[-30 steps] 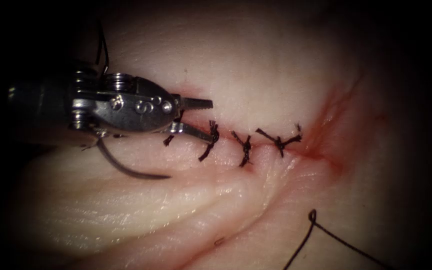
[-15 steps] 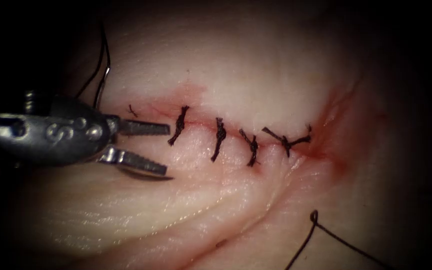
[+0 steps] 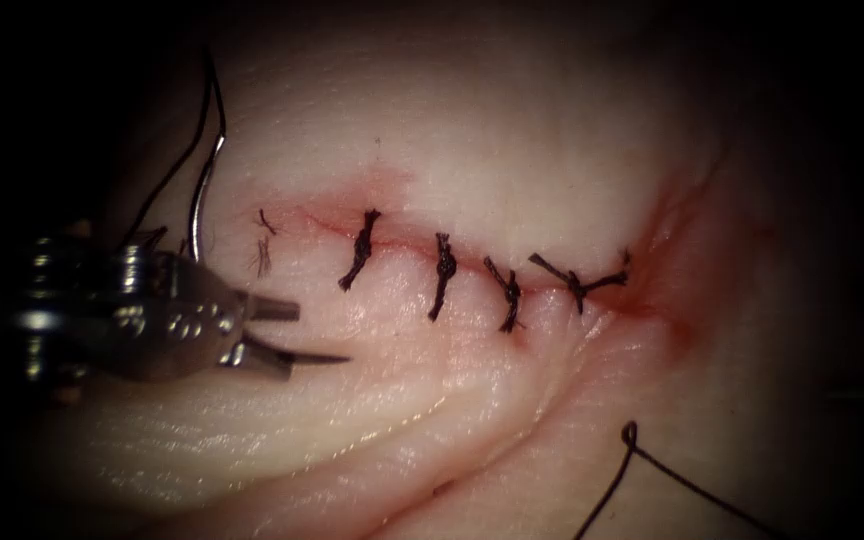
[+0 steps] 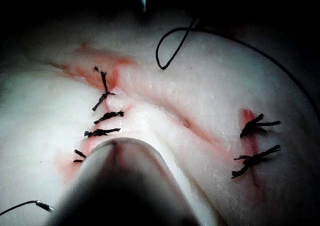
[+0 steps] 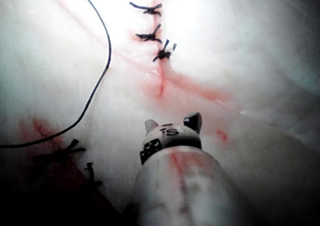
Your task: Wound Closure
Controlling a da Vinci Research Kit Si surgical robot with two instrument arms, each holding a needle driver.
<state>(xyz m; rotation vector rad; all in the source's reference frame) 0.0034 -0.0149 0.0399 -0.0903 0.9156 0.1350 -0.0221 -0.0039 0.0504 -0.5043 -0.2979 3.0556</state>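
Observation:
The cut (image 3: 472, 262) runs across the tissue (image 3: 512, 140) and is closed by several dark stitches (image 3: 440, 275), which also show in the left wrist view (image 4: 102, 117). My left tool (image 3: 274, 334) lies low at the left end of the cut, jaws a little apart. The curved needle (image 3: 204, 190) rises silvery above the tool, and its tip (image 3: 337, 357) pokes out along the lower jaw, resting on the tissue surface below the cut. Dark thread (image 3: 167, 185) trails from its upper end. My right tool (image 5: 172, 130) hovers off the tissue with nothing seen in it.
A loose thread (image 3: 642, 465) curls on the tissue at the lower right, also seen as a loop (image 4: 167, 48). Short cut ends (image 3: 262, 255) stick up left of the first stitch. A second stitched cut (image 4: 255, 146) lies aside. Red fluid (image 3: 662, 255) stains the cut's right end.
My left tool drew back left off the cut, uncovering the leftmost stitch, then dropped lower. Its jaws narrowed beside the needle tip, and more of the needle's upper curve shows.

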